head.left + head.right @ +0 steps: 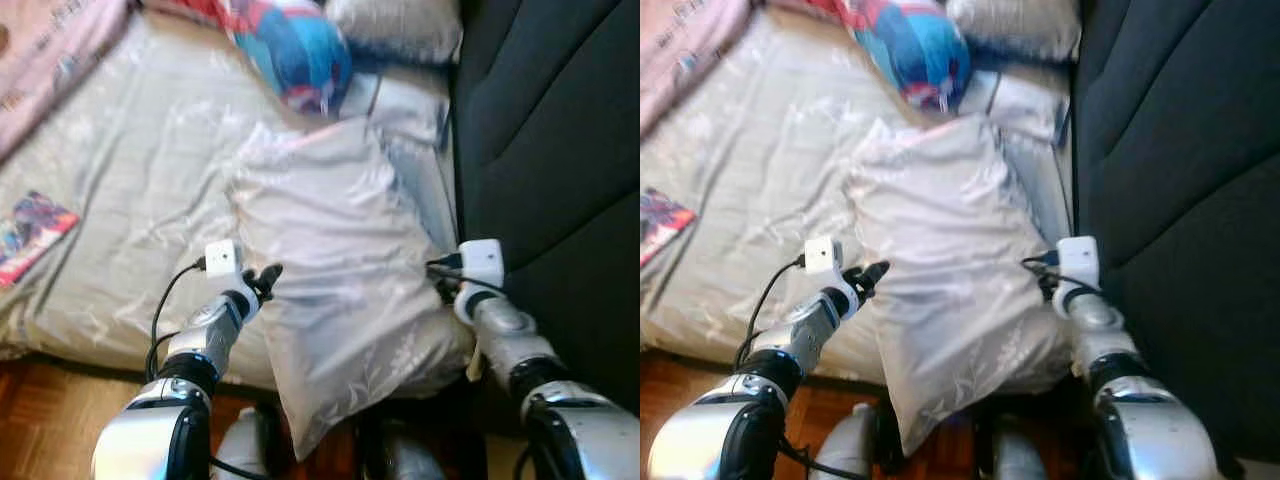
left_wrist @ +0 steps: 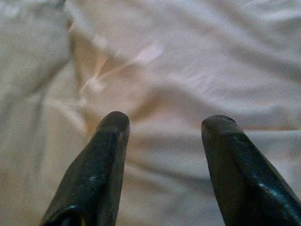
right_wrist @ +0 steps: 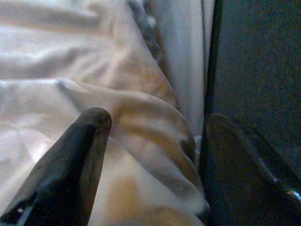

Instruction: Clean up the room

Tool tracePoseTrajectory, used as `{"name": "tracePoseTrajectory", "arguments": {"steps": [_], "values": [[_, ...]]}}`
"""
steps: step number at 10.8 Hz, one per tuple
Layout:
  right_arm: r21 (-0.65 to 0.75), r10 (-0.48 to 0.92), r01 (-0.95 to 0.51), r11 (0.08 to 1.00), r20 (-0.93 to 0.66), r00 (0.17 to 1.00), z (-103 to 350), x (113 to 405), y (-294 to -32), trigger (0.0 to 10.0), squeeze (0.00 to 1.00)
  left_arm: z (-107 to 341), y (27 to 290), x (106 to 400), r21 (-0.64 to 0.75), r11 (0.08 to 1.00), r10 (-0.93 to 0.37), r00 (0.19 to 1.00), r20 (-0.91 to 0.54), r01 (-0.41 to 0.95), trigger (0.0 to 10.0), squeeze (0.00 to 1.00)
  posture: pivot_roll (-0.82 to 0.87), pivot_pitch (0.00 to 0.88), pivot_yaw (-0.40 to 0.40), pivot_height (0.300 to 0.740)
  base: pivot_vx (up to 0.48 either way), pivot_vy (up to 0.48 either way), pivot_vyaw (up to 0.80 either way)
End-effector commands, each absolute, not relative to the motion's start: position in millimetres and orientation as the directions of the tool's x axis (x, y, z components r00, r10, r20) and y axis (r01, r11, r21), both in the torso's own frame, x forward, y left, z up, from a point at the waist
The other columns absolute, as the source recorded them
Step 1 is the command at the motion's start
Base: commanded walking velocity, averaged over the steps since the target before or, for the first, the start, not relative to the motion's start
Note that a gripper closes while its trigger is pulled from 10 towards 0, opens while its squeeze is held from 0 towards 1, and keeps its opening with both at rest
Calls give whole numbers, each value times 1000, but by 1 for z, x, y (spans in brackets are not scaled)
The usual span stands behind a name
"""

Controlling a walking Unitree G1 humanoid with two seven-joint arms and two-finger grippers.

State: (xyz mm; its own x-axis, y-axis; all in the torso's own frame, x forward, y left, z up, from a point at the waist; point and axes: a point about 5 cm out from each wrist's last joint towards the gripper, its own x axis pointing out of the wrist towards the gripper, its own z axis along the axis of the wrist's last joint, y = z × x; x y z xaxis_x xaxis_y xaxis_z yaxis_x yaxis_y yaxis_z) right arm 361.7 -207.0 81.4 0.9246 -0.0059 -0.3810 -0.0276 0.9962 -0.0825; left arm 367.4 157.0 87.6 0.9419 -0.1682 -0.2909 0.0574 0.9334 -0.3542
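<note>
We're looking down at a big pale pillow lying at the bed's near edge, its lower corner sticking out over the wood floor. Our left claw is at the pillow's left side, and its wrist view shows the two fingers spread wide over crinkly fabric. Our right claw's tips are tucked behind the pillow in the head views; its wrist camera shows it wide too, straddling a bunched fold next to the dark padded headboard. A blue-red bundle near the far edge is blurry, and a magazine sits at the left edge, cut off.
</note>
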Motion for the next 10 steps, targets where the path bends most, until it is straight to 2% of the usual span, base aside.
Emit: {"name": "tracePoseTrajectory", "arguments": {"steps": [1,6,10], "values": [[-74,-10,-23,997,-416,909,74,357,-212,10000,0,74,161,361,-373,928,-125,926,-356,-19,10000,1000,84,418,-57,691,0,0,0],[-48,57,-78,996,-337,940,91,368,-201,10000,0,78,161,363,-418,909,-158,926,-342,1,10000,1000,102,412,-26,691,0,0,0],[-68,72,-108,992,-406,911,84,367,-192,10000,0,78,162,361,-431,902,-181,926,-331,23,10000,1000,127,417,-10,691,0,0,0]]}}
